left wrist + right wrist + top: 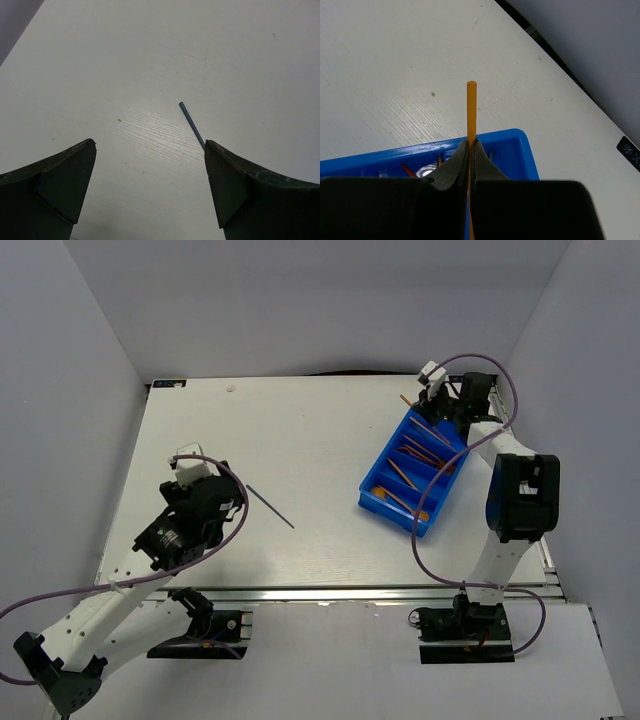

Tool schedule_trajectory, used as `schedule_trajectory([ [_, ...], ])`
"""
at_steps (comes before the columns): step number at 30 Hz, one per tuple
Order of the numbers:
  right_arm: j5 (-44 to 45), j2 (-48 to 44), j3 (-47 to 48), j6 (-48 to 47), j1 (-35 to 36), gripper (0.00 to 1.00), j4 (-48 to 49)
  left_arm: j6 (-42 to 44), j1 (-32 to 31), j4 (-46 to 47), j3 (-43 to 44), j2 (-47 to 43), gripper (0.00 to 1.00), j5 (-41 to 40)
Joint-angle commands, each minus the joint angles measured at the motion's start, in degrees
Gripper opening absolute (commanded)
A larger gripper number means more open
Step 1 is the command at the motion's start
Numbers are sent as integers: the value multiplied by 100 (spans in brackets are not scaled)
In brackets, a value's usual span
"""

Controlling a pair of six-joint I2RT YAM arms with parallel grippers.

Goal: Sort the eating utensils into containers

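A bright blue tray (372,498) with long compartments lies at the right of the table and holds several orange and dark utensils (412,453). My right gripper (424,402) hovers over the tray's far end, shut on an orange stick (471,107) that pokes out past the tray's rim (512,136). A dark blue-grey stick (270,507) lies alone on the table left of the tray. My left gripper (208,490) is open just left of it; in the left wrist view the stick (191,125) runs under my right finger (225,185).
The white table (300,430) is walled by grey panels on three sides. A black strip runs along its far edge (555,60). Cables loop from both arms over the near part of the table.
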Motion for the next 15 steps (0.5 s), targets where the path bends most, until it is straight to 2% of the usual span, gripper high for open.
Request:
schedule_trajectory([
  [1, 158, -179, -372, -218, -175, 0, 1122, 73, 10, 110, -22, -36, 98, 58],
  [9, 535, -258, -961, -262, -352, 0, 1361, 82, 10, 119, -22, 7, 98, 84],
  [10, 545, -258, -970, -262, -378, 12, 1317, 91, 10, 119, -30, -1, 98, 84],
  [12, 711, -293, -962, -201, -387, 20, 1316, 82, 10, 119, -39, -10, 98, 84],
  [13, 694, -354, -970, -157, -396, 46, 1351, 82, 10, 127, -48, -19, 98, 84],
  [15, 651, -433, -927, 44, -396, 82, 1369, 82, 10, 127, -39, -19, 98, 84],
])
